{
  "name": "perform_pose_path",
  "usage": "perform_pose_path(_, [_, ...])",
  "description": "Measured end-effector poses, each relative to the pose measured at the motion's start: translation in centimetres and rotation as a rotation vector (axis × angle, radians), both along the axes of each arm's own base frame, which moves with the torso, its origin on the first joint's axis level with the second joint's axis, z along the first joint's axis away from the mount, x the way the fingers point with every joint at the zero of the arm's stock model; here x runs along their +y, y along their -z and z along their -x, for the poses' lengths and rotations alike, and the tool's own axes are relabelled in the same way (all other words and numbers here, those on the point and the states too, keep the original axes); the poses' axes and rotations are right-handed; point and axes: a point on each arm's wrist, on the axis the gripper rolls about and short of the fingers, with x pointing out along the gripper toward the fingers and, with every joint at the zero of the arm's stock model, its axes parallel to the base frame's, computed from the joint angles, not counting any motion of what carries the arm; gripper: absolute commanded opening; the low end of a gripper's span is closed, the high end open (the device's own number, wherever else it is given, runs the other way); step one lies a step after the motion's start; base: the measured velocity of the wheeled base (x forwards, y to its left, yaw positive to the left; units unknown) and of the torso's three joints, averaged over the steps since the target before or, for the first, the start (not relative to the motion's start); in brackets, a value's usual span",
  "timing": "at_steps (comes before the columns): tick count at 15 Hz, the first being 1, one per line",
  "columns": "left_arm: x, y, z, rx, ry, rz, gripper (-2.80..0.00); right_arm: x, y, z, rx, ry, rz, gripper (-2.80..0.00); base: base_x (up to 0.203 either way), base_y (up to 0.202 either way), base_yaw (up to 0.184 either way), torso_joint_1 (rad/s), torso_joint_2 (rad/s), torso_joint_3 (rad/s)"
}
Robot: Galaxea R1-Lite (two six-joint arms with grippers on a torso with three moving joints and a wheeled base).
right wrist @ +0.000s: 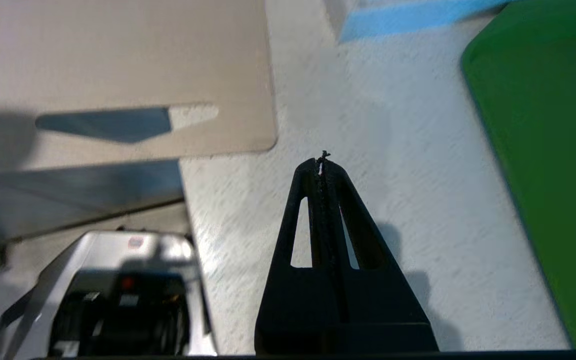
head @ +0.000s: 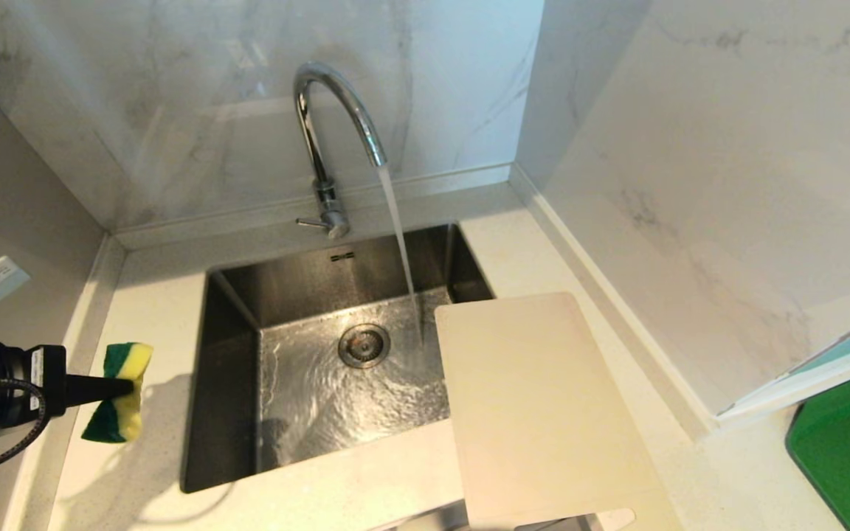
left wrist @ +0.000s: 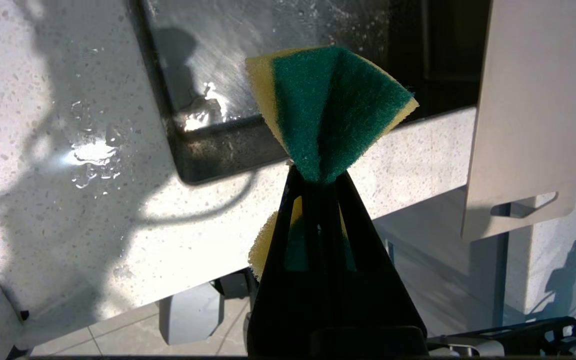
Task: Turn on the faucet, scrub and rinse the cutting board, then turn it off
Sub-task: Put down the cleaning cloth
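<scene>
On table [head: 159, 310], right of sink [head: 233, 383]: cutting board [head: 543, 413], long axis running away from robot, slotted end overhanging near edge. Faucet [head: 322, 147] running. Right pincer [right wrist: 322, 165] clenched empty, just beside slotted end, nearer arm. Left pincer [head: 126, 385] grasping sponge [head: 121, 398], well apart across sink

Strong daylight falls from above, washing the counter [head: 159, 310] pale and bleaching its speckle near the sink's [head: 233, 383] left edge. The sponge [head: 119, 392] throws a soft shadow across that counter. Wet patches glare white in the left wrist view, and the sink floor glints where water ripples. The board [head: 536, 413] looks evenly lit. In the right wrist view the near edges blur and the gripper [right wrist: 322, 162] casts a dim shadow.
</scene>
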Motion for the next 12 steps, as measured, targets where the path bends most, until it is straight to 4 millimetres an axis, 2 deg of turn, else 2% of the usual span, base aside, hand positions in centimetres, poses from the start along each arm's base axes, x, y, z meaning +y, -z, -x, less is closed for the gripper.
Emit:
perform_pose_path(5, [0.0, 0.0, 0.0, 0.000, 0.003, 0.001, -2.80, 0.0, 0.1, 0.8, -0.104, -0.065, -0.012, -2.80, 0.000, 0.000, 0.000, 0.000, 0.00, 0.000])
perform_pose_path(8, [0.0, 0.4, 0.1, 0.014, 0.002, 0.000, -2.80, 0.0, 0.2, 1.7, -0.224, -0.051, -0.027, -2.80, 0.000, 0.000, 0.000, 0.000, 0.00, 0.000])
perform_pose_path(12, [0.0, 0.5, 0.1, 0.019, 0.000, -0.005, -2.80, -0.1, 0.3, 2.0, -0.271, -0.040, -0.040, -2.80, 0.000, 0.000, 0.000, 0.000, 0.00, 0.000])
